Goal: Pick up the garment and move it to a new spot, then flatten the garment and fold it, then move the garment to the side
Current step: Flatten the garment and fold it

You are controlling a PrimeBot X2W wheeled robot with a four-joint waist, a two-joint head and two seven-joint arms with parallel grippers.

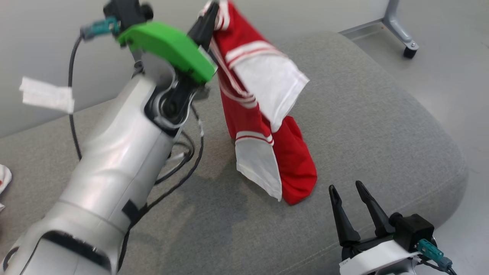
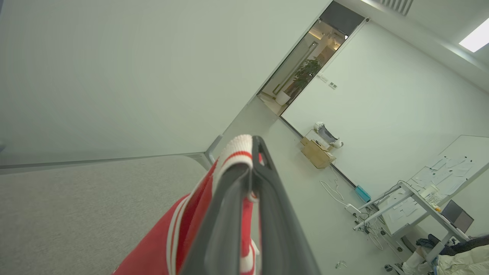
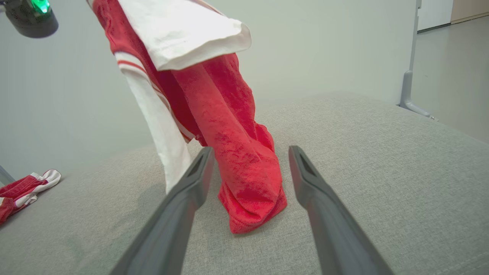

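Head view: we see our left gripper raised and clamped tight on the striped edge of the red-and-white garment, which hangs down with its lower end touching the grey cushion. Our right gripper stands wide apart, empty, near that end.

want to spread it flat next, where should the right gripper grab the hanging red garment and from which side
Probably the lower red end of the garment, which hangs bunched from the shut left gripper. Come in level from the robot's right, where the open right gripper faces it, just above the cushion.
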